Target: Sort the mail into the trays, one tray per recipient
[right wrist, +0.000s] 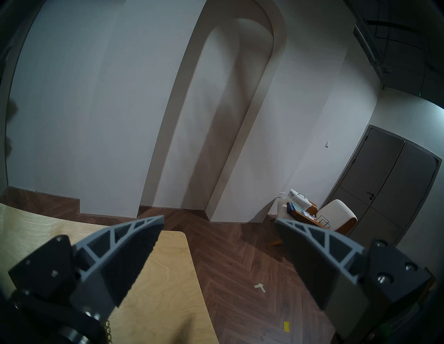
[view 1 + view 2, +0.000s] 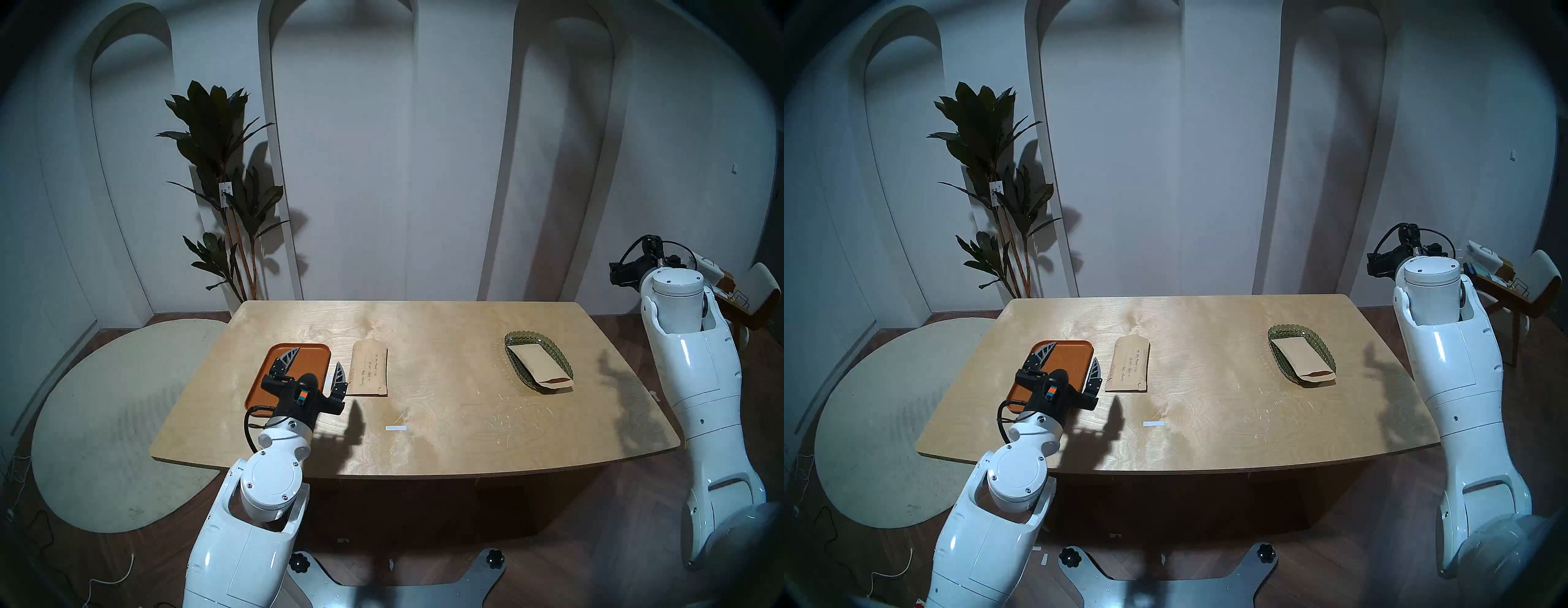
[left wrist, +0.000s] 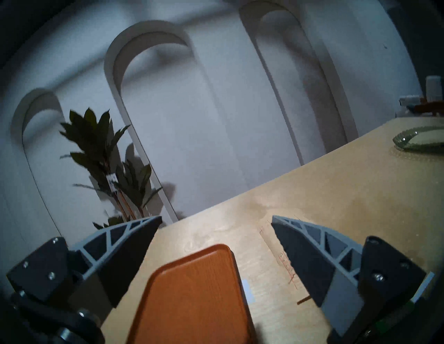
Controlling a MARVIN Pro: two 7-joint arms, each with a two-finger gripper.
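Pale plywood worktop (image 2: 424, 382), rounded corners. Flat orange-brown tray (image 2: 316, 354) with low rim, bare, at left. Tan kraft envelope with handwriting (image 2: 370, 367) lies flat just right of the tray, apart from it. Second kraft envelope (image 2: 539, 362) sits in the scalloped green glass dish (image 2: 562, 361) at right, one end overhanging the rim. Left tool (image 2: 314, 365) above the tray, jaws wide, empty. Right tool (image 1: 219, 222) spread open off the worktop's right edge, empty. Small white tape strip (image 2: 395, 428) near front; middle bare.

Handwritten lines on the envelope (image 2: 370, 368) too small to read.
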